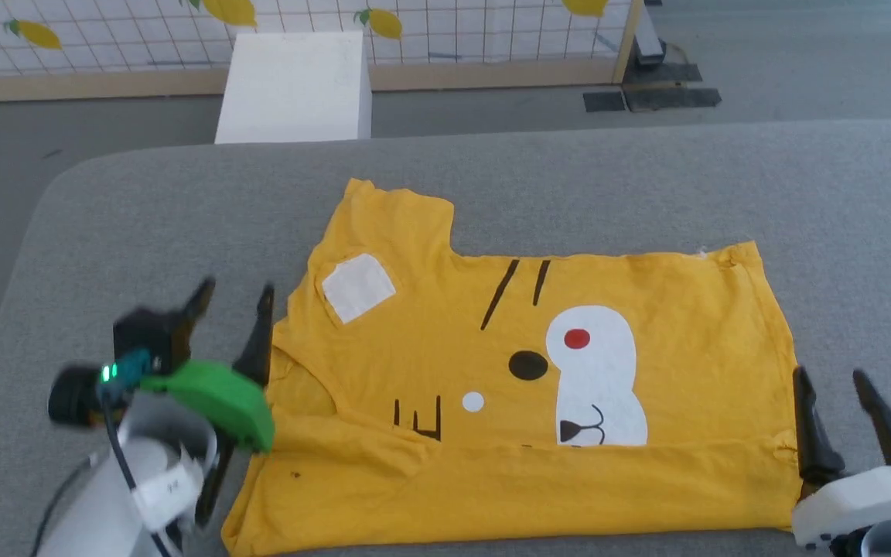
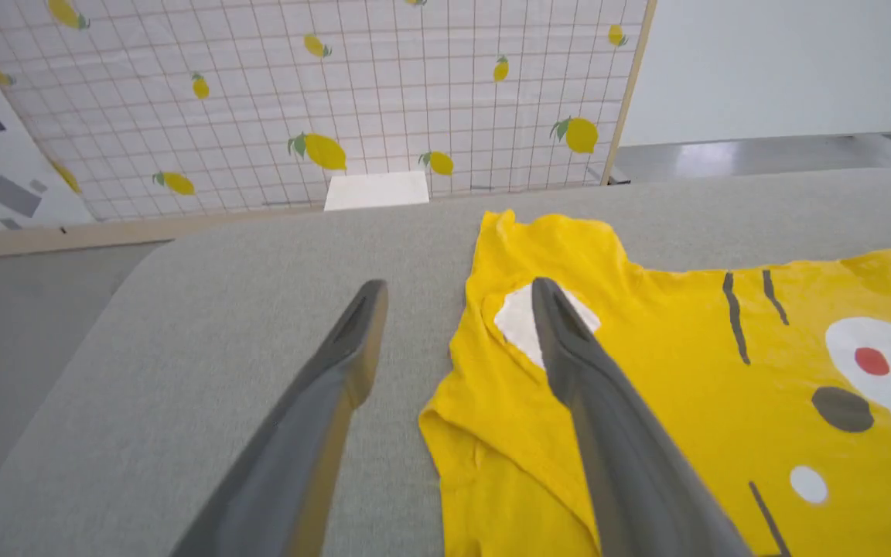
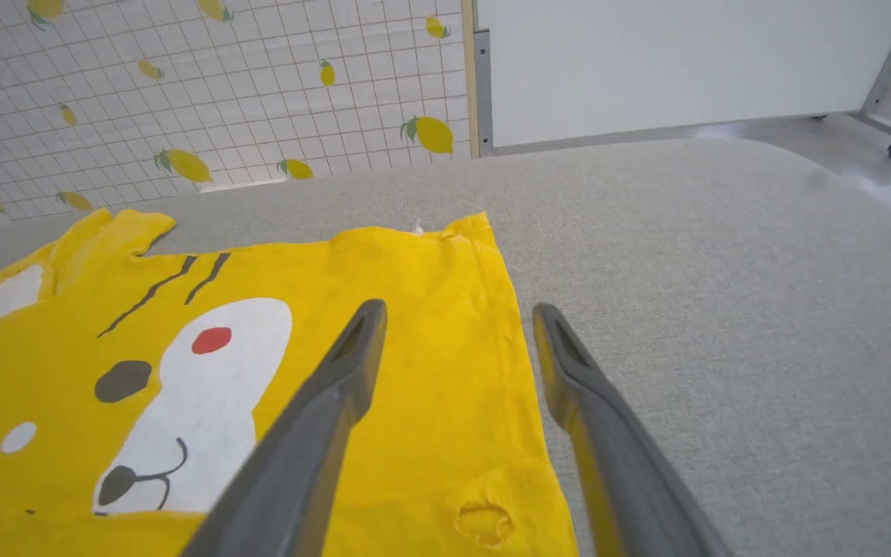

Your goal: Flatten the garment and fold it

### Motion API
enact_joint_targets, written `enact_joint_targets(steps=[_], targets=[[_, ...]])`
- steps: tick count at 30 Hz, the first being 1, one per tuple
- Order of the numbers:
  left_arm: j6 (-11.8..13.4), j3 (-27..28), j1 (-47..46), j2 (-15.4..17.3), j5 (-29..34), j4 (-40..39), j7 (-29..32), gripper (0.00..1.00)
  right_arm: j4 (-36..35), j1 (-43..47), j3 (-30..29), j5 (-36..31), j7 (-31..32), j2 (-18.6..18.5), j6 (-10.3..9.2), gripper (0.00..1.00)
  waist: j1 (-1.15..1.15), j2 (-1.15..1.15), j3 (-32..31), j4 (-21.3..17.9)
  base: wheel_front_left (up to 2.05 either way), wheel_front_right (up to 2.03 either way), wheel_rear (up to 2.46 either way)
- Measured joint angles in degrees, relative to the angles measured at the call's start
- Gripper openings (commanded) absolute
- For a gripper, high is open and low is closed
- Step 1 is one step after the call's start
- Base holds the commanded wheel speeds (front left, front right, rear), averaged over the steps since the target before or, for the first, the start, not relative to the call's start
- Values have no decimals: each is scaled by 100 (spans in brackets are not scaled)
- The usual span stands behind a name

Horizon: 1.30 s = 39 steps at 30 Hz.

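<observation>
Left gripper point(image 1: 236, 288) and right gripper point(image 1: 830, 374) gape wide, empty, flanking the garment point(image 1: 430, 340); the next fold likely wants even corner grips.

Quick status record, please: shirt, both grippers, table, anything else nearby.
shirt: yellow, lying on the table, near long edge folded over, far sleeve spread out
left gripper: open, empty, one finger over the shirt's neck-end edge, the other over the table
right gripper: open, empty, one finger over the hem, the other over the table
damage: small hole near the hem
table: grey, padded
beyond the table: white box on the floor
</observation>
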Motion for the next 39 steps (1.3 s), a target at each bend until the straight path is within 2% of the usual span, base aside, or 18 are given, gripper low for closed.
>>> enact_joint_targets(steps=[6, 10, 15, 19, 27, 31, 35, 36, 37, 38, 39], targets=[[-563, -185, -1583, -13, 243, 628, -118, 100, -243, -457, 531, -54, -609, -409, 0, 100, 0, 0, 396, -104, 0, 0, 0], [-905, -250, -2586, -53, 249, 1207, 91, 100, -360, -793, 724, -49, -678, -447, 0, 100, 0, 0, 726, -193, 0, 0, 0], [-1276, -337, -3873, -45, 132, 2014, 964, 100, -452, -1231, 914, -29, -720, -382, 0, 100, 0, 0, 1234, -352, 0, 0, 0], [-1383, -413, -4631, 38, -57, 2416, 1925, 100, -433, -1501, 1050, 1, -823, -269, 0, 100, 1, 0, 1654, -510, 0, 0, 0], [-1377, -508, -5226, 160, -472, 2761, 3639, 100, -193, -1782, 1244, 98, -1046, -78, 0, 100, 1, 0, 2338, -897, 0, 0, 0], [-1054, -582, -5226, 293, -503, 2824, 4510, 100, -82, -1850, 1271, 131, -1101, -23, 0, 100, 1, 0, 2551, -1121, 0, 0, 0], [-759, -580, -5207, 399, -564, 2663, 5091, 100, -24, -1859, 1279, 140, -1147, -8, 0, 100, 1, 0, 2689, -1300, 0, 0, 0], [-717, -581, -5207, 464, -564, 2577, 5208, 86, -18, -1861, 1277, 140, -1149, -7, 0, 100, 1, 0, 2713, -1335, 0, 0, 0], [-687, -576, -5204, 504, -564, 2517, 5274, 37, -14, -1863, 1270, 138, -1154, -5, 0, 100, 1, 0, 2730, -1359, 0, 0, 0], [-641, -567, -5191, 547, -564, 2427, 5305, 0, -12, -1870, 1261, 138, -1154, -4, 0, 100, 1, 0, 2747, -1382, 0, 0, 0], [-605, -560, -5162, 576, -565, 2346, 5326, 0, -8, -1892, 1256, 138, -1155, -5, 0, 100, 1, 0, 2758, -1398, 0, 0, 0]])
